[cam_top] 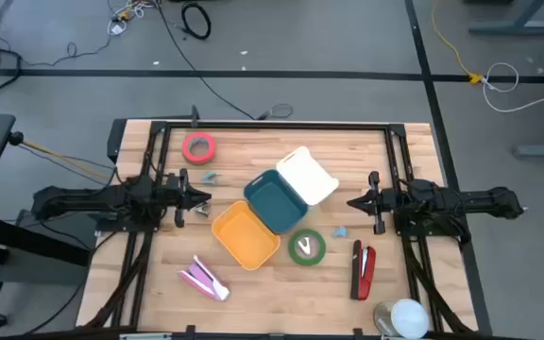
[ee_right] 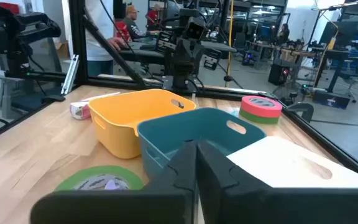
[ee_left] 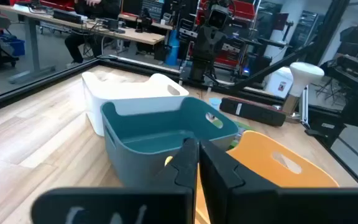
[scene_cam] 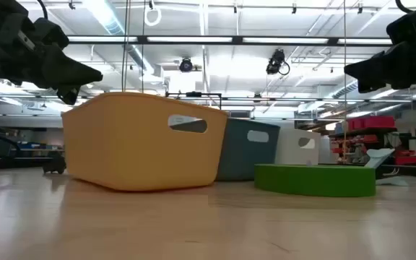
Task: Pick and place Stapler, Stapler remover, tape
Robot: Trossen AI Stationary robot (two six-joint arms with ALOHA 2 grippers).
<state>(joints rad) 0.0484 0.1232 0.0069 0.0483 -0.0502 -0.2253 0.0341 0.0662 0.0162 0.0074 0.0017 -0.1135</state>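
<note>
Grippers first: your left gripper (cam_top: 203,198) is clenched on nothing at the table's left side, and your right gripper (cam_top: 353,202) is clenched empty at the right, both pointing inward. Between them you have three bins in a diagonal row: orange bin (cam_top: 245,234), teal bin (cam_top: 275,200), white bin (cam_top: 306,176). The red stapler (cam_top: 363,268) lies near your right arm, green tape (cam_top: 306,246) beside the orange bin, red tape (cam_top: 198,147) at the far left, pink stapler near the front edge.
</note>
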